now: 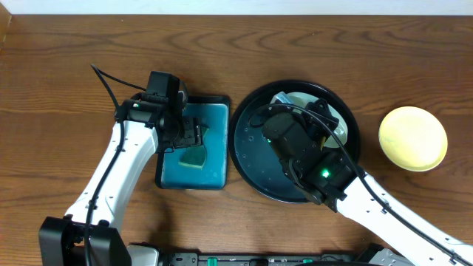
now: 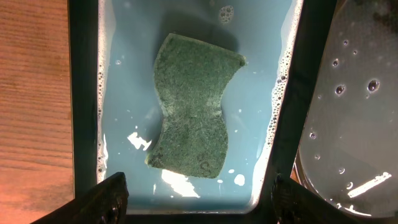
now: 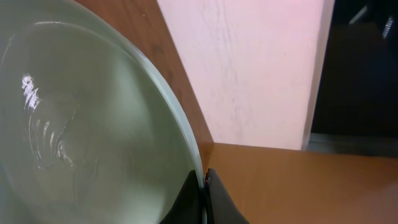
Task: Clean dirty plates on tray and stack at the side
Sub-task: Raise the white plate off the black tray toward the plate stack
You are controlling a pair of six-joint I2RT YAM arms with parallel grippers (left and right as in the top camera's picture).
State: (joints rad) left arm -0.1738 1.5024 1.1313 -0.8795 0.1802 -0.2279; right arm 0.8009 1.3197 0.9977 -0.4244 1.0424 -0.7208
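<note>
The right claw (image 3: 203, 182) clamps the rim of a pale plate (image 3: 74, 124) over the round tray (image 1: 255, 157). Left of the tray, the left claw (image 2: 198, 186) hangs open above a sponge (image 2: 193, 118). A yellow plate (image 1: 413, 138) lies to the tray's right.

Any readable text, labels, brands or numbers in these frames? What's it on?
None: no readable word, number or logo in any view.
Unmarked as far as visible: sponge, teal tray, black round tray, yellow plate, pale plate.
</note>
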